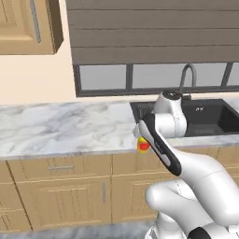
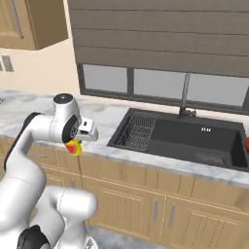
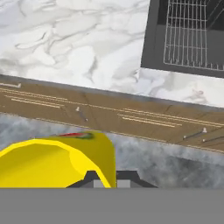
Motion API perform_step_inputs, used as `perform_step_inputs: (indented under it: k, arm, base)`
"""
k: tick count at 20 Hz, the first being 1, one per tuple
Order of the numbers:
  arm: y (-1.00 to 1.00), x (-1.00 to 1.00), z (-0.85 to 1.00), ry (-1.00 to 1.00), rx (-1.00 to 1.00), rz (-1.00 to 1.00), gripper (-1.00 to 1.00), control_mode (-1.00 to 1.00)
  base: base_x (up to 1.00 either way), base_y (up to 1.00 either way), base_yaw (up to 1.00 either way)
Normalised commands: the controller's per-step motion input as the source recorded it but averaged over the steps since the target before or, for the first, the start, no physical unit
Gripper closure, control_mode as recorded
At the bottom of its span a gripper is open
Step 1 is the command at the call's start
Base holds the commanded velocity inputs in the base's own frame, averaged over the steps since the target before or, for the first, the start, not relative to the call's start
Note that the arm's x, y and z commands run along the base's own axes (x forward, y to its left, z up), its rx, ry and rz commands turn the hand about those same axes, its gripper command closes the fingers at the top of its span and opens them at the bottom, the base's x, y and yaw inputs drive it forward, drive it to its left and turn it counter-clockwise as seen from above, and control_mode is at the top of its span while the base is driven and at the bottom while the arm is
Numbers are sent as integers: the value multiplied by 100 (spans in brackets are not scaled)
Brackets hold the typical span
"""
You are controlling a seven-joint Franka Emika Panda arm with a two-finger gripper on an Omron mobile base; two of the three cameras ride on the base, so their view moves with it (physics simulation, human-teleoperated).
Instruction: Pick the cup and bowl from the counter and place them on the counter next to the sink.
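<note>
Cup (image 3: 57, 157) fills the lower left of the hand view, yellow rim and wall right up against the gripper (image 3: 106, 180), red patch at its top edge. From the left base view it shows as a yellow-red blob (image 1: 142, 144) low centre, tucked behind the forearm, level with the counter edge. The right base view has it (image 2: 74, 148) centre left, just under the hand. Jaws are closed right down on the cup wall, one finger looks inside the rim, one outside. Cup is off the counter (image 1: 60, 128), hanging out in front of the cabinet fronts (image 3: 109, 113), not yet over the marble.

Sink (image 2: 194, 138) sits right of centre in the right base view, dark basin with a wire rack (image 2: 138, 129) at its left end, tap (image 2: 185, 95) behind it. A bare marble strip lies between cup and basin edge, which looks like the place to set down.

Handling guess: small rigid cup, light, smooth glossy wall so it could slip or swing in a rim pinch. Looks stiff, no crushing worry. A rim grip is fine for something this small; keep it upright and lower gently so it does not tip at release.

Bowl: a sliver of red (image 2: 247, 144) at the far right edge of the right base view may be it, too cropped to be sure. If so, it is wide and shallow, so take it by the rim.
</note>
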Motion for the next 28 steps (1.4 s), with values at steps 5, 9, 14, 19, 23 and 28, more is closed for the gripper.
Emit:
perform_step_inputs:
  k: [5, 9, 14, 19, 23, 28]
  arm:
    - [0, 0, 0, 0, 0, 0, 100, 100]
    - [0, 0, 0, 0, 0, 0, 100, 100]
    - [0, 0, 0, 0, 0, 0, 100, 100]
    - [0, 0, 0, 0, 0, 0, 100, 100]
    - [0, 0, 0, 0, 0, 0, 100, 100]
    - [7, 18, -5, 2, 0, 0, 100, -100]
  base:
    - [87, 59, -67]
    - [75, 87, -52]
    - [19, 64, -11]
    - [0, 0, 0]
    - [0, 0, 0]
    - [0, 0, 0]
